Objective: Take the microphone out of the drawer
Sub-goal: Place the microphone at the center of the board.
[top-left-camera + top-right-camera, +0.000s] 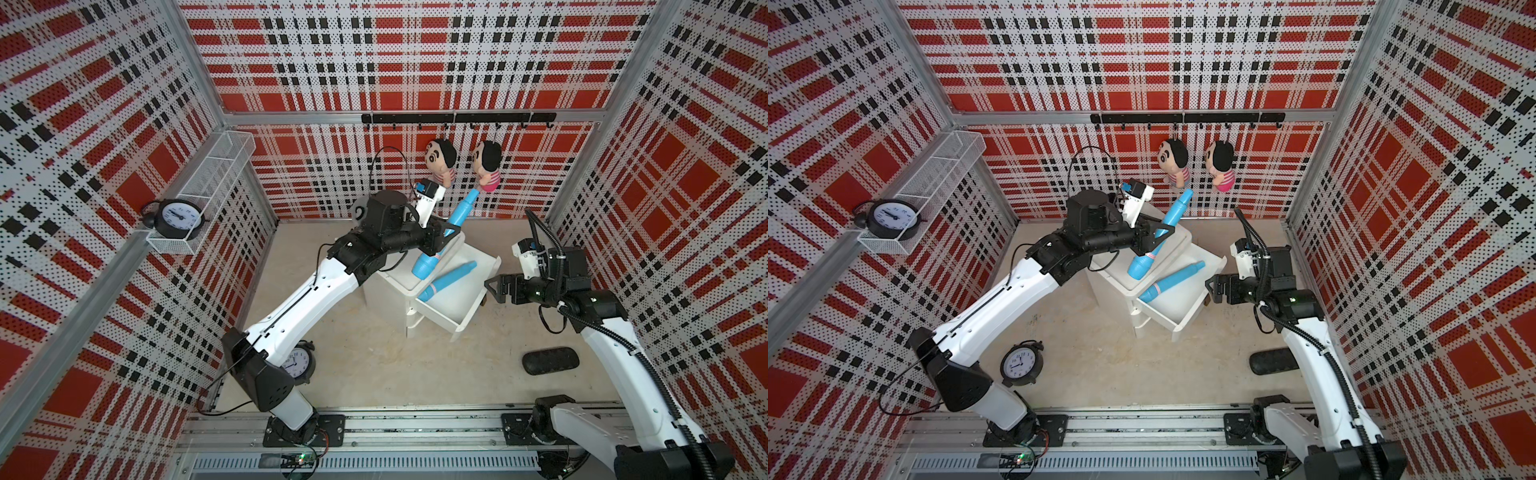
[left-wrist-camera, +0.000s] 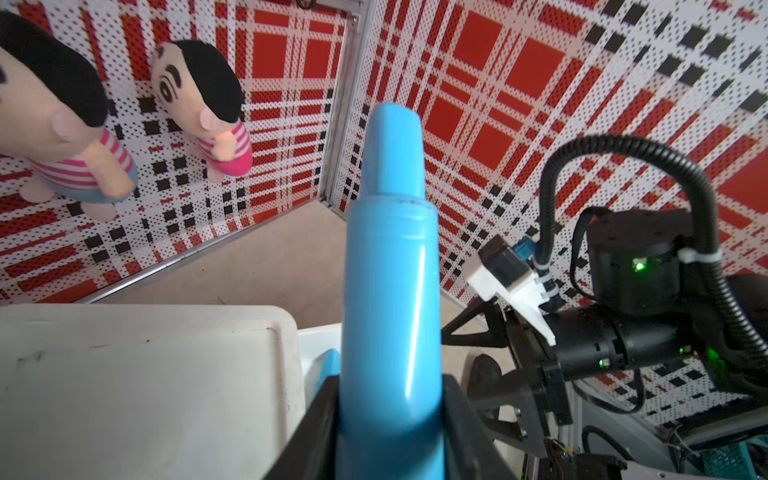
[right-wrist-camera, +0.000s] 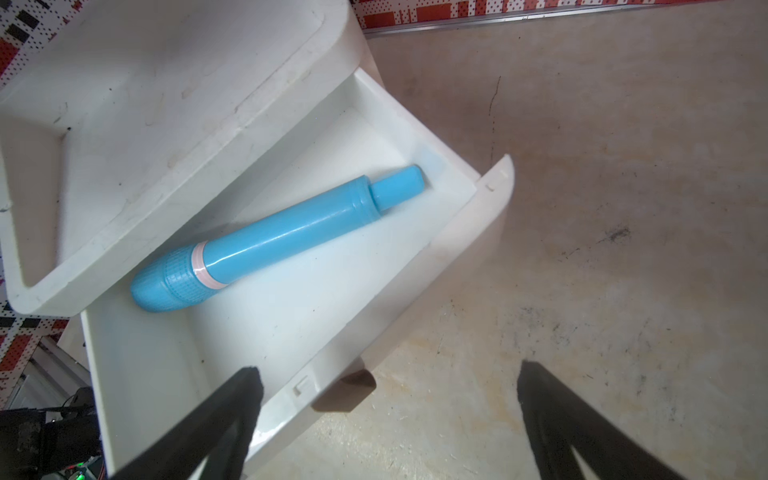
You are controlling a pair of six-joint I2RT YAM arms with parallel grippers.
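Only the right wrist view shows the gridded head of the blue mic (image 3: pixel 266 241) in the drawer (image 3: pixel 457 266). The left gripper (image 2: pixel 390 395) pinches a second mic (image 2: pixel 390 270); the right gripper (image 3: pixel 388 370) is spread.

Left gripper (image 1: pixel 444 239) clamped and raised; right gripper (image 1: pixel 492 289) spread wide.

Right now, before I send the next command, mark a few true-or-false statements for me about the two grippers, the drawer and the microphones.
1. The left gripper is shut on a blue microphone, held tilted above the cabinet. True.
2. The drawer is empty. False: a second microphone lies flat inside it.
3. The right gripper clamps the drawer's front. False: its jaws stand wide open, holding nothing, near the drawer's front.
4. The drawer is pulled open. True.
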